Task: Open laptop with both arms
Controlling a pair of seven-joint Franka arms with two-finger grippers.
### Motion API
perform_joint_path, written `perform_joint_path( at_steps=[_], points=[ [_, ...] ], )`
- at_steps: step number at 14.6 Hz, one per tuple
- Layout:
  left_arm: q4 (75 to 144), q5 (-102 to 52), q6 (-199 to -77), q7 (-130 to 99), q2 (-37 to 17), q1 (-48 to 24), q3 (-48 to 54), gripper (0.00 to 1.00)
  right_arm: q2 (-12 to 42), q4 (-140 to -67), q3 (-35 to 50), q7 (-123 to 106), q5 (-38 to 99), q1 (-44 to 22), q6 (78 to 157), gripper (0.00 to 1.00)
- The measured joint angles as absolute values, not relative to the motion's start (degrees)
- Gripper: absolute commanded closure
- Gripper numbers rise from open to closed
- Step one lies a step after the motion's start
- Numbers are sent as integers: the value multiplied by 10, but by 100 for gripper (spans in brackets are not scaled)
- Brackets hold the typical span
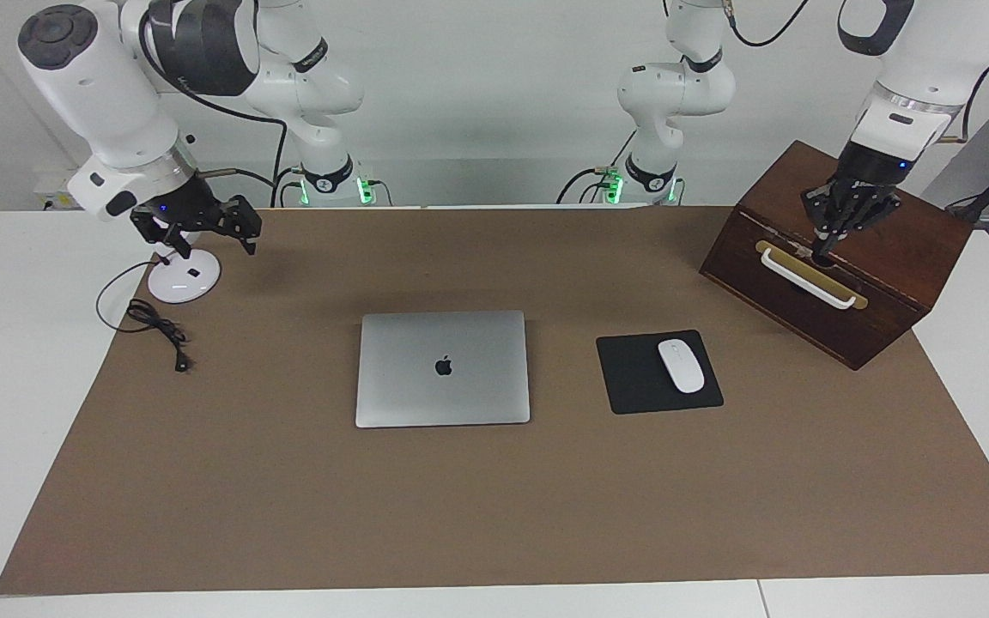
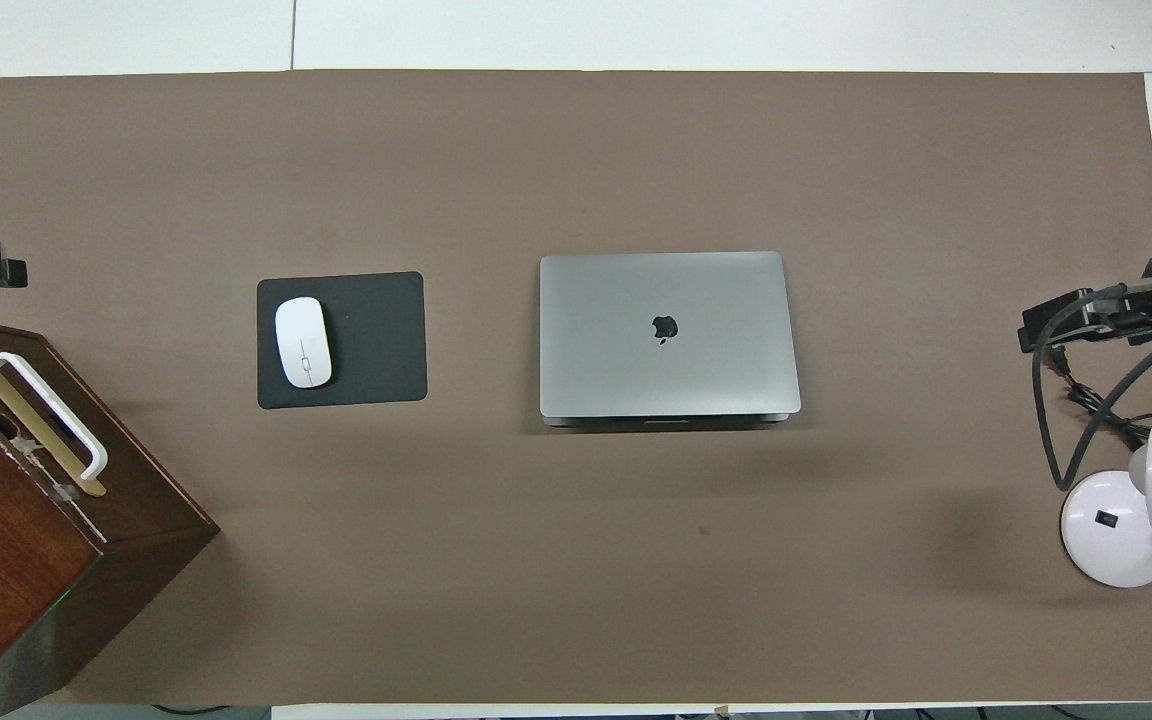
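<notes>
Silver-grey metal marks the laptop (image 1: 443, 369), which is seen closed and flat at the middle of the brown mat (image 1: 494, 515) in the facing view, beside a mouse pad (image 1: 659, 372) bearing a white mouse (image 1: 681, 366). The left gripper (image 1: 829, 245) is held over the mat beside the wooden box (image 1: 846, 257), fingertips together. The right gripper (image 1: 207, 233) is raised over the mat, away from the lamp base (image 1: 184, 276), its fingers spread apart. In the overhead view, the laptop (image 2: 669, 335) is shown shut, well apart from the box (image 2: 46, 540) and lamp base (image 2: 1116, 528).
</notes>
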State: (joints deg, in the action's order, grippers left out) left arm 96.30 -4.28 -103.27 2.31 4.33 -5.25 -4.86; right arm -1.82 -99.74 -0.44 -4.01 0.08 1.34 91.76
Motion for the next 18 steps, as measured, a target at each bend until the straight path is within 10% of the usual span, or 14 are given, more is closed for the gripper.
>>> perform_joint_path(
  at_steps=[18],
  points=[
    [1284,-67,-1444,75,111,-178,-44,100,-47,-1152,1,-33,29,-28,1082,0]
  ],
)
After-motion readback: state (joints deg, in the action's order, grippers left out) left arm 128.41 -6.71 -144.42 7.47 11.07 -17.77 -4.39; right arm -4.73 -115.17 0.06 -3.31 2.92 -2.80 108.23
